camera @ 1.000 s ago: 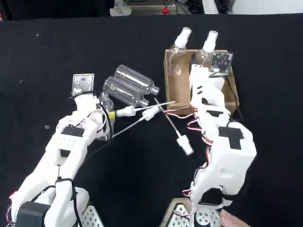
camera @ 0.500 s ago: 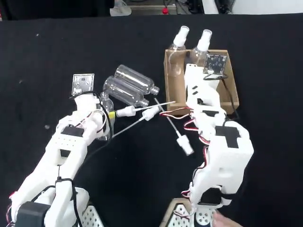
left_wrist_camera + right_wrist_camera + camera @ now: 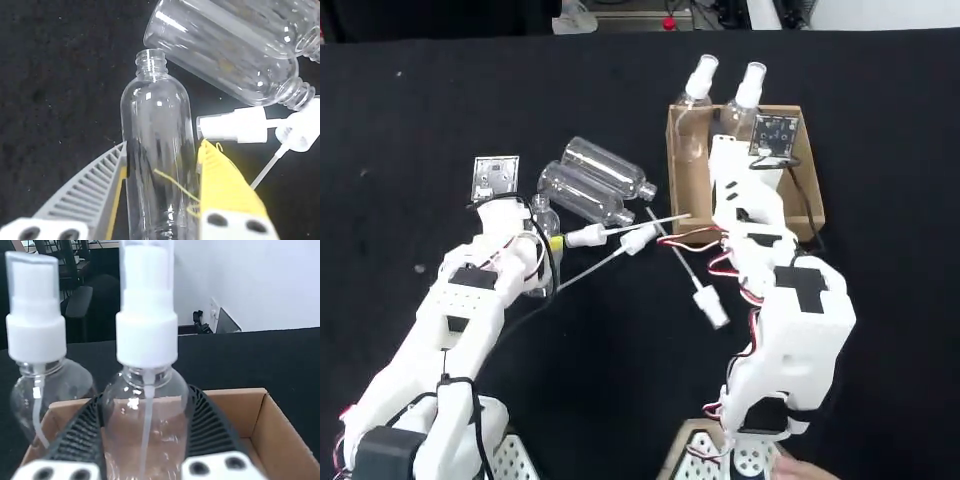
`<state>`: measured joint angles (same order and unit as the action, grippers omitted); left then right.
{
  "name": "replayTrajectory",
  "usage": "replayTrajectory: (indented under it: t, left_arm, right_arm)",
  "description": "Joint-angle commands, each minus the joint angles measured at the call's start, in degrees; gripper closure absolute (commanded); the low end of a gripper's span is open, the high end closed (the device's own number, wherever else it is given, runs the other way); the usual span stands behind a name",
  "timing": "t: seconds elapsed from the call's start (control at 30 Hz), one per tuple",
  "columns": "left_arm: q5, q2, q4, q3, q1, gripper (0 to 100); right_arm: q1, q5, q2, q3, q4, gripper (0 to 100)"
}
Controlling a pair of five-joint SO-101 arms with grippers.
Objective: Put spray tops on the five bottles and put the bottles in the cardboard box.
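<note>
Cardboard box [image 3: 235, 405] held the spray-topped bottle [image 3: 145, 365] clamped in the right tool [image 3: 146, 396]; the left tool [image 3: 162, 145] gripped an uncapped bottle [image 3: 155, 110].

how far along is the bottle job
Done: one capped bottle stands in the cardboard box. In hand: the right gripper holds a second capped bottle in the box; the left gripper holds an uncapped bottle. Left: that one, two lying bottles and three loose spray tops on the table.

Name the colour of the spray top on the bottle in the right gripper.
White; the spray top shows best in the right wrist view.
</note>
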<state>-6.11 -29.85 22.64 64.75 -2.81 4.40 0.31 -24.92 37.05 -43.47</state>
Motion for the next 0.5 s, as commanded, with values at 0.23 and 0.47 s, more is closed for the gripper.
replayTrajectory:
  t: [0.23, 0.47]
  left_arm:
    - [-0.4, -0.6, -0.8, -0.3, 0.3, 78]
    - [-0.4, -0.6, -0.6, -0.3, 0.6, 78]
  right_arm:
    - [1.3, 0.0, 0.1, -3.2, -1.5, 98.6]
    - [0.1, 0.0, 0.0, -2.9, -1.5, 98.4]
